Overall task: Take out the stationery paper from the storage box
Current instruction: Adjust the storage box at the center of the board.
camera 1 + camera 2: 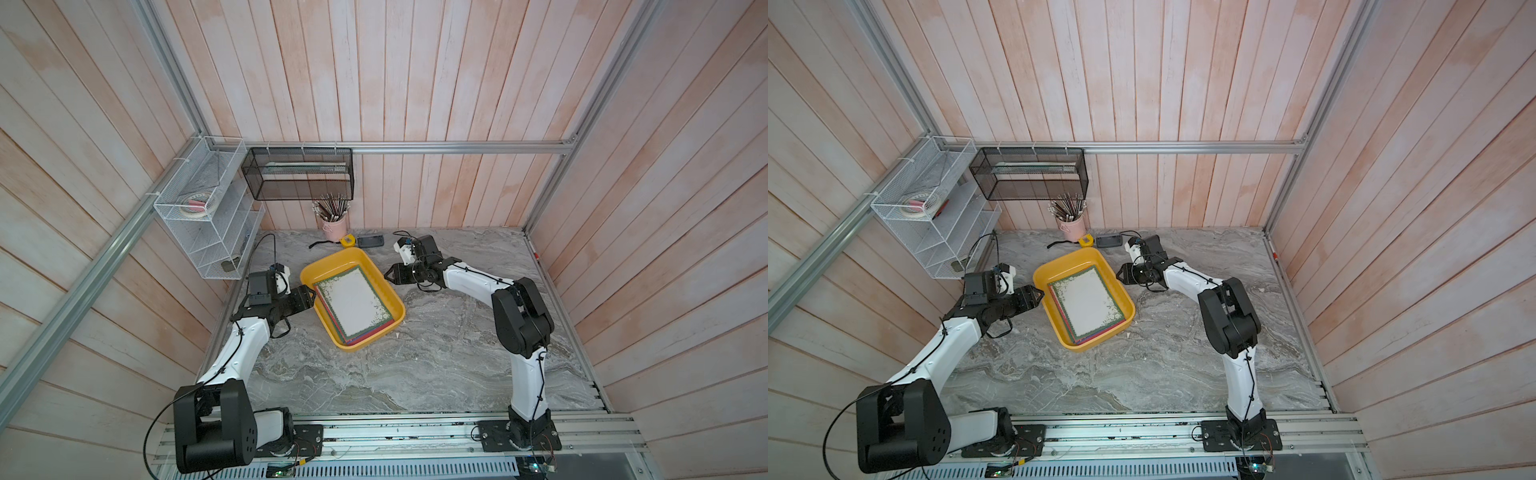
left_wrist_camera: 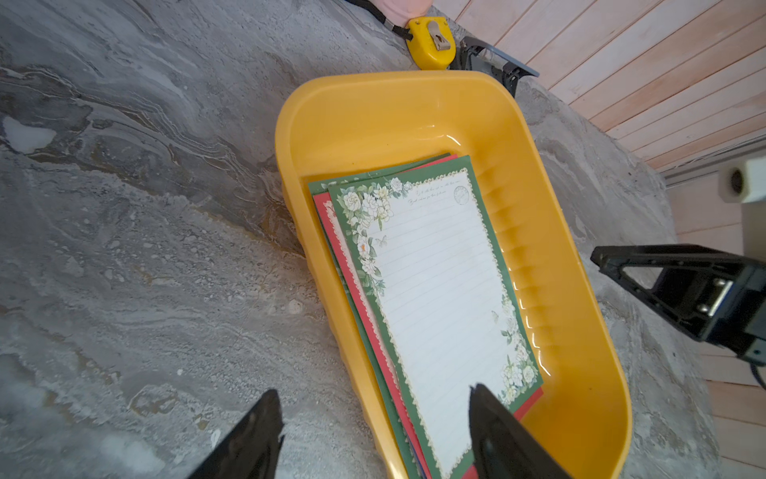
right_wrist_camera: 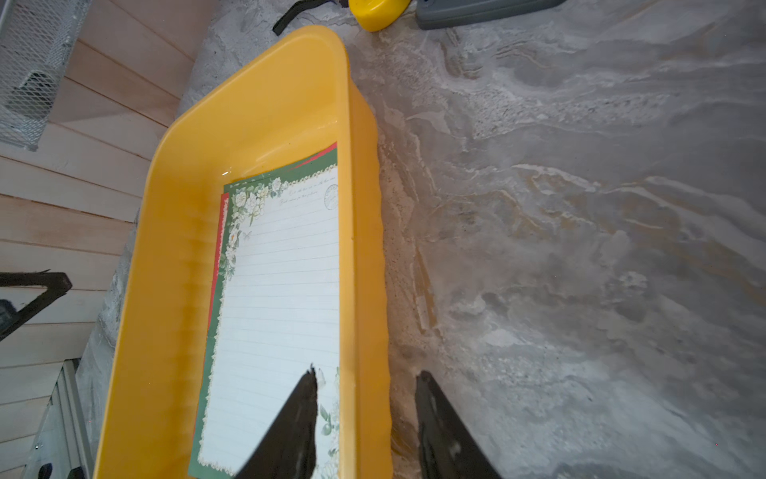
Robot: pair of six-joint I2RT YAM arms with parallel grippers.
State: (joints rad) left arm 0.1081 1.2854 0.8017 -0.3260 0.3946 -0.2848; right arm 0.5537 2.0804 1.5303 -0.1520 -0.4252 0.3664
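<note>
The storage box [image 1: 397,309], a shallow yellow tray, sits left of the middle of the marble table in both top views [image 1: 1042,276]. In it lies a stack of stationery paper [image 1: 353,301]. The top sheet [image 2: 439,290] is lined white with a green floral border, and red and green sheets lie under it. My left gripper [image 2: 373,390] is open astride the box's left wall, one finger over the paper and one over the table. My right gripper [image 3: 367,371] is open astride the right wall [image 3: 364,249], one finger above the paper [image 3: 282,298] and one outside. Neither holds anything.
Behind the box stand a pink cup of pencils [image 1: 334,226], a yellow tape measure [image 1: 348,240] and a dark flat device [image 1: 370,241]. A black mesh basket [image 1: 299,174] and a white wire rack [image 1: 208,216] hang on the back-left walls.
</note>
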